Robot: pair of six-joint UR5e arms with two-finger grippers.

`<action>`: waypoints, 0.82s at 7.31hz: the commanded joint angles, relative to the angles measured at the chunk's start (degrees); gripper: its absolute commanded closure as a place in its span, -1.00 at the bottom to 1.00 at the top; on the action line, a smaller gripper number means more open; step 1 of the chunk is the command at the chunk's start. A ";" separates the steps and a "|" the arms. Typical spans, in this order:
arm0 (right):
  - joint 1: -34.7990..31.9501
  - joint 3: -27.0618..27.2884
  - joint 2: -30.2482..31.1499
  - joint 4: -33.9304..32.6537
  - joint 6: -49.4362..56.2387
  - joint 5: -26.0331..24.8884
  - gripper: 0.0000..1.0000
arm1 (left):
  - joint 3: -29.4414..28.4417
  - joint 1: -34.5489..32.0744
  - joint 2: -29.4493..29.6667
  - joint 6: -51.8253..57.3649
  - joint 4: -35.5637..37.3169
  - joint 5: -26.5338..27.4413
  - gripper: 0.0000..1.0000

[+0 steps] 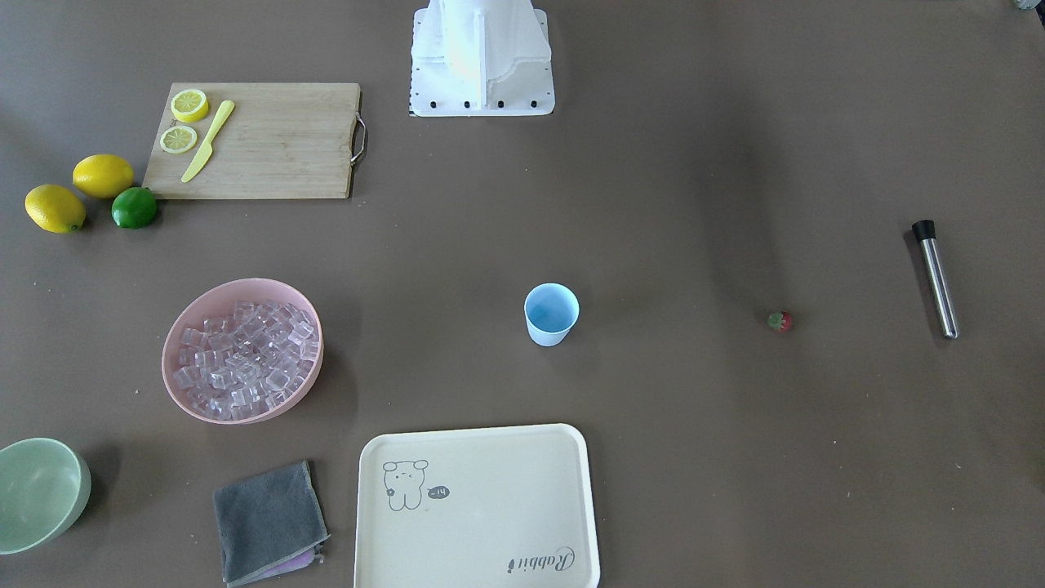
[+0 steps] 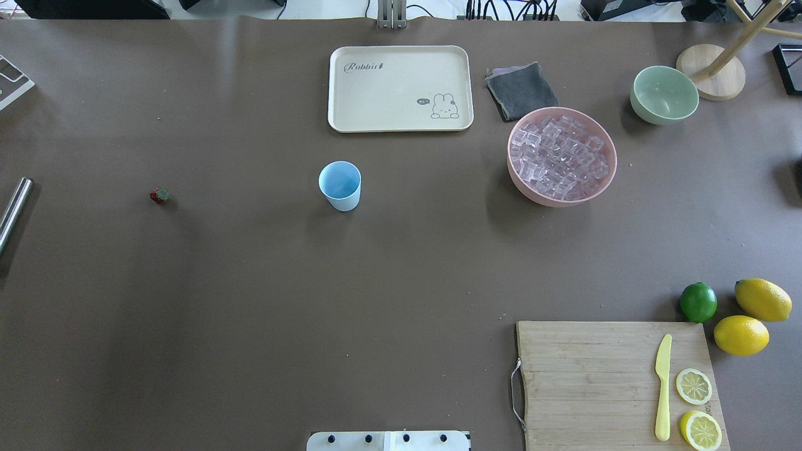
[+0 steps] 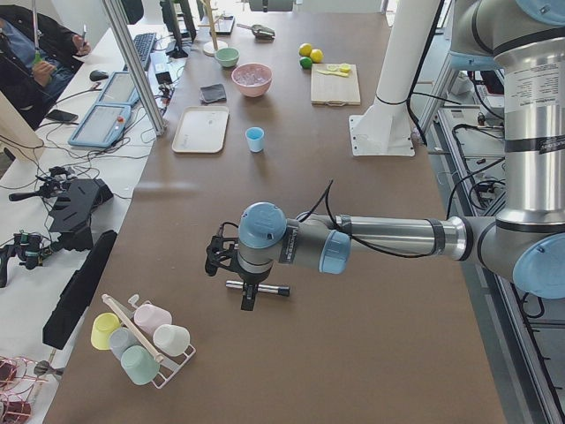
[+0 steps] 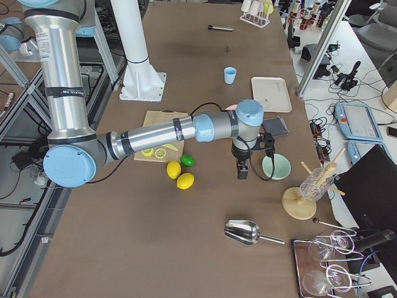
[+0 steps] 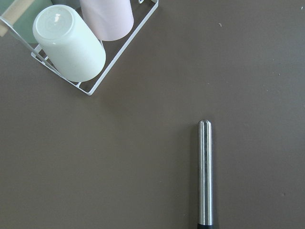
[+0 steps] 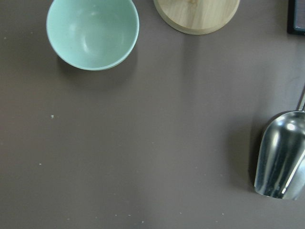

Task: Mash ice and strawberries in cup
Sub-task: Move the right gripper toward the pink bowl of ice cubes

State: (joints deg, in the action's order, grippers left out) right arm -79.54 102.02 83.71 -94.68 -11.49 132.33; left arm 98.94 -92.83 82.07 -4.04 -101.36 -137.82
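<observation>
Brown table (image 2: pixel 250 300). Directly on it: light blue cup (image 2: pixel 340 185) mid-table (upright), tiny strawberry (image 2: pixel 160 195) well apart toward robot's left, steel muddler (image 1: pixel 936 278) lying flat further out. Far edge: cream tray (image 2: pixel 395 88), grey cloth (image 2: pixel 521 91), pink bowl (image 2: pixel 544 198), pale green bowl (image 2: pixel 655 116). Near right: cutting board (image 2: pixel 589 376), with lime (image 2: pixel 698 302) and two lemons (image 2: pixel 741 335) just beside its corner. Table ends: metal scoop (image 4: pixel 248 232), cup rack (image 3: pixel 141 336).

- Surface (image 2: pixel 250 313): matt brown sheet with a few pale specks.
- Cup (image 2: pixel 340 185): smooth light blue plastic, slight sheen.
- Ice (image 2: pixel 559 158): clear, glassy cubes in a smooth pink bowl (image 2: pixel 545 197).
- Rod (image 5: pixel 205 171): brushed metal, shiny, with a black end.
- Board (image 2: pixel 595 376): pale wood, visible grain.
- Cloth (image 2: pixel 521 91): grey, nappy fabric.
- Tray (image 2: pixel 388 94): matt cream.
- Scoop (image 6: pixel 281 157): mirror-bright metal.
- Green bowl (image 6: pixel 93 33): smooth, softly glossy inside.
</observation>
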 commanded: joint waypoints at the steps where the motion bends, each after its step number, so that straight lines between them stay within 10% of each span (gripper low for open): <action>1: 9.37 3.71 -3.36 3.25 -13.58 -0.76 -1.00 | -0.15 -0.07 -0.42 0.00 -0.06 -0.17 -0.99; 6: 26.69 8.28 -8.64 8.02 -33.66 -18.05 -1.00 | 0.55 -0.16 -0.33 -0.09 -0.06 -0.17 -0.99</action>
State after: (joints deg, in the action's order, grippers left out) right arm -56.67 109.27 77.33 -86.80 -40.80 117.72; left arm 99.28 -92.93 81.70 -4.10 -101.40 -137.98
